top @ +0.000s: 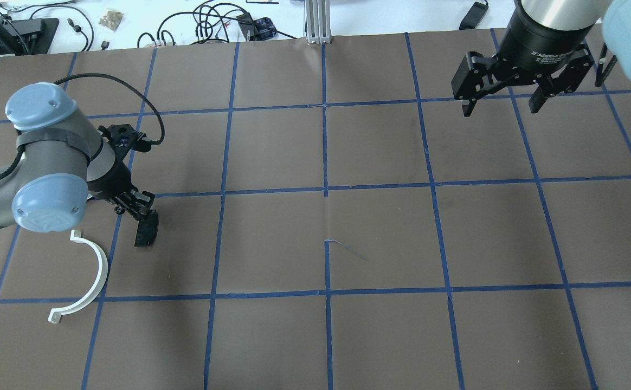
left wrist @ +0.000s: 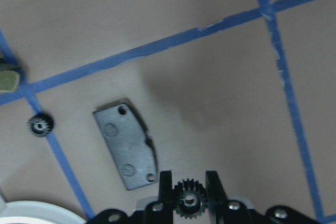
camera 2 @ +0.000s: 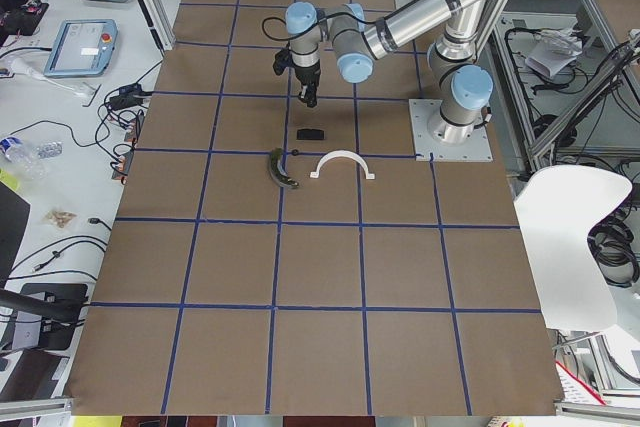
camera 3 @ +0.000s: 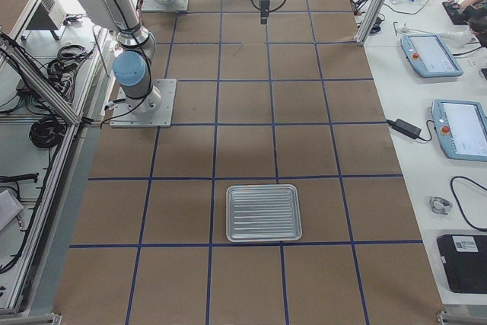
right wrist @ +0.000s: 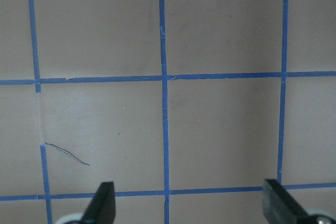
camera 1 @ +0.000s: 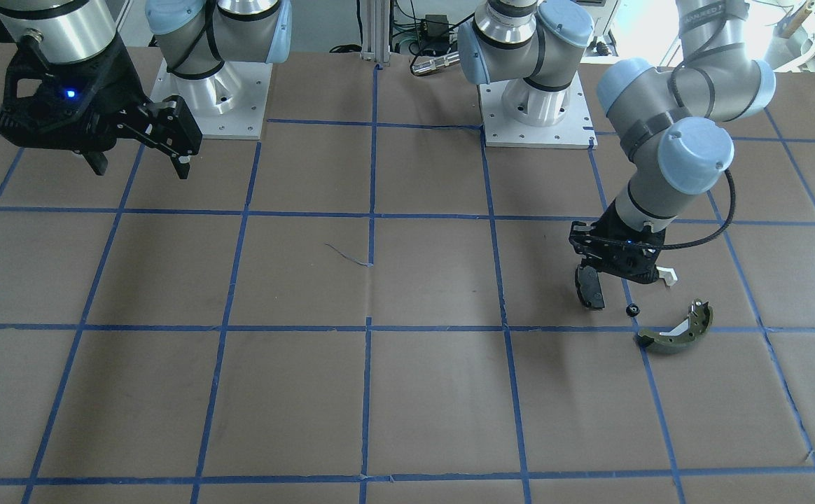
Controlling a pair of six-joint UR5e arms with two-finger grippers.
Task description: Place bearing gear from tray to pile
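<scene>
The left gripper (left wrist: 189, 183) is pinching one bearing gear (left wrist: 189, 204) between its closed jaws, hanging above the pile just beside the black pad (left wrist: 126, 145). It is probably best to be lowering close to the paper and opening gently over a bare spot, so the gear is not bouncing off the pad or rolling. The right gripper (top: 501, 108) is idling with jaws spread wide, well apart. Counting: two gears, one held and one lying (left wrist: 39, 125); one pad; one white half-ring (top: 85, 276); one olive shoe (camera 1: 677, 332); one tray (camera 3: 264, 212).
</scene>
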